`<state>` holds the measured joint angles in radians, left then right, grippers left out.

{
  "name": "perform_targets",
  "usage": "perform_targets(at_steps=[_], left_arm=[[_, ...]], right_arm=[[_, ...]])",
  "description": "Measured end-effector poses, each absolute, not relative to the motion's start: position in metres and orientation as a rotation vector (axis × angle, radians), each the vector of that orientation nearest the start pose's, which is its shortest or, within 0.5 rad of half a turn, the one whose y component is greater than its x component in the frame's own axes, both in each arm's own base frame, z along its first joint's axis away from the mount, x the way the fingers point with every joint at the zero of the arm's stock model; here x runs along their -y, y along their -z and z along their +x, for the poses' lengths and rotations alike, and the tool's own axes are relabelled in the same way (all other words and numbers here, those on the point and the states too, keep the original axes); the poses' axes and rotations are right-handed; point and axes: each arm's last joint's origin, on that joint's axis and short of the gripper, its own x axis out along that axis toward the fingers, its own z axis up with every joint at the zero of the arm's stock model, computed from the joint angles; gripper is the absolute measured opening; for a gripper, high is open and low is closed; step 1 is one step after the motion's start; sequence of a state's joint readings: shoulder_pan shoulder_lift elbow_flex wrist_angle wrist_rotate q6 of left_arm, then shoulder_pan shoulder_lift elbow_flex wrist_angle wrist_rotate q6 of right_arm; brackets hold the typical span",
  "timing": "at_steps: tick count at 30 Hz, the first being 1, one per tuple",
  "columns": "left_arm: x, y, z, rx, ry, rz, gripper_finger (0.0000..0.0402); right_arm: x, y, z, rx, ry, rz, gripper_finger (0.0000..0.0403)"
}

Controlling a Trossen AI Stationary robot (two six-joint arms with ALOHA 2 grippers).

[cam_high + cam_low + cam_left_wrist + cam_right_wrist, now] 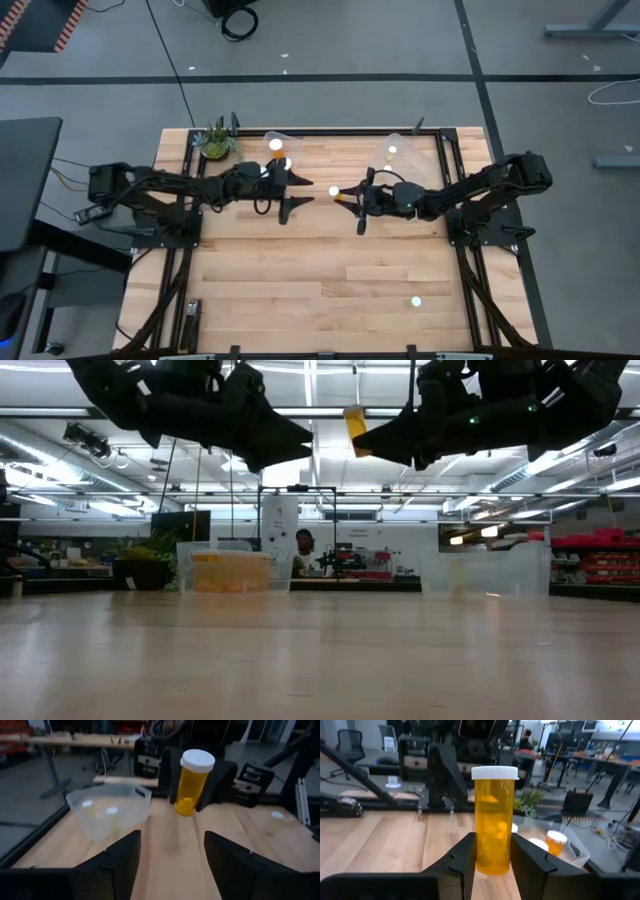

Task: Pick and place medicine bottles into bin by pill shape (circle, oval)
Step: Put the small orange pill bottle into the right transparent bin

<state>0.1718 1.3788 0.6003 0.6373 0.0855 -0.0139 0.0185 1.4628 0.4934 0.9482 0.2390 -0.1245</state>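
An orange medicine bottle [492, 815] with a white cap is held upright, high above the table's middle, by my right gripper [347, 196], which is shut on it. My left gripper [172, 860] faces it from the table's left, a short way off, level and open, with nothing between its fingers. A clear bin [277, 146] at the far left holds several bottles. A second clear bin [405, 150] at the far right holds a few. One more bottle [416, 300] stands on its base near the table's front right. My right gripper pinches the bottle's lower body [493, 854] between its two fingers. The fingers lie level and come from the table's right. The bottle stands upright in the hold, cap up, lifted clear of the table.
A small potted plant [216, 140] sits at the far left corner beside the left bin. Dark frame rails [450, 160] run along the table's sides. Bare wood [300, 270] spreads over the near half.
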Motion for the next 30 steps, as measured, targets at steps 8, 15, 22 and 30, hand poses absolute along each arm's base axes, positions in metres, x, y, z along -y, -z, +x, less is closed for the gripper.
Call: perform_targets(at_steps=[8, 15, 22, 30], left_arm=[[-0.041, -0.211, 0.297, 0.035, -0.059, -0.010, 0.0215], [-0.039, -0.206, 0.312, 0.061, -0.043, -0.003, 0.0214], [-0.032, -0.204, 0.322, 0.052, -0.013, 0.050, 0.0228], [-0.033, -0.206, 0.323, 0.059, -0.018, 0.055, 0.0215]], right_arm=[[0.002, -0.200, 0.276, 0.010, 0.215, -0.138, 0.0119], [-0.001, -0.185, 0.285, 0.042, 0.188, -0.133, 0.0119], [-0.001, -0.179, 0.289, 0.072, 0.191, -0.129, 0.0119], [-0.001, -0.181, 0.289, 0.085, 0.192, -0.138, 0.0119]])
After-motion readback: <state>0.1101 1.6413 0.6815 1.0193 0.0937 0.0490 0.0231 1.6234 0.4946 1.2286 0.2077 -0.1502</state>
